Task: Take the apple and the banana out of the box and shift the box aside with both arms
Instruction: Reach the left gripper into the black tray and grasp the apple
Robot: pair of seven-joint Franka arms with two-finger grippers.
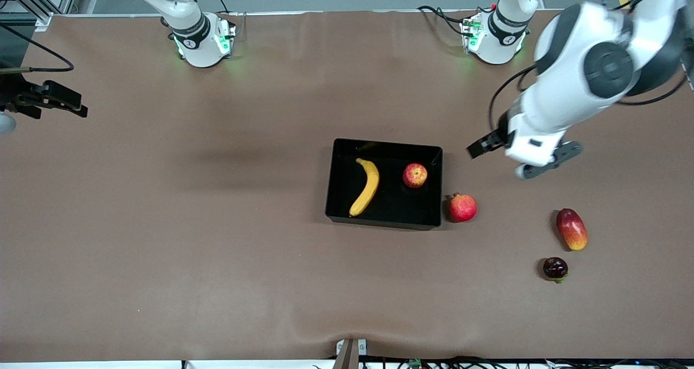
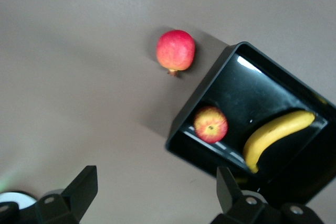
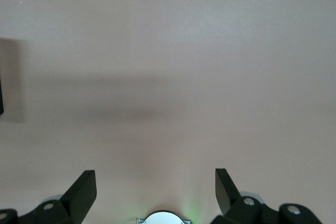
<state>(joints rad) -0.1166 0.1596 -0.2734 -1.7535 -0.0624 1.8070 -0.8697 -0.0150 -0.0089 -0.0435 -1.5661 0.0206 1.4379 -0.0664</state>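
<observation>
The black tray [image 1: 383, 144] sits mid-table. The yellow banana [image 1: 367, 193] and the red-yellow apple [image 1: 415, 175] lie inside it, apart from each other. My left gripper [image 1: 490, 147] hangs open and empty in the air over bare table beside the tray, toward the left arm's end. In the left wrist view the gripper [image 2: 157, 187] is over bare table, with the tray [image 2: 197, 100], apple [image 2: 210, 124] and banana [image 2: 275, 136] off to one side. My right gripper [image 1: 76, 104] waits open and empty over the right arm's end of the table, also seen in its wrist view [image 3: 156, 187].
A red pomegranate [image 1: 462, 207] lies just outside the tray's corner, also in the left wrist view [image 2: 176, 50]. A red-yellow mango [image 1: 571, 228] and a small dark fruit [image 1: 555, 268] lie nearer the front camera toward the left arm's end. The right arm's base [image 3: 164, 217] shows at the table's back edge.
</observation>
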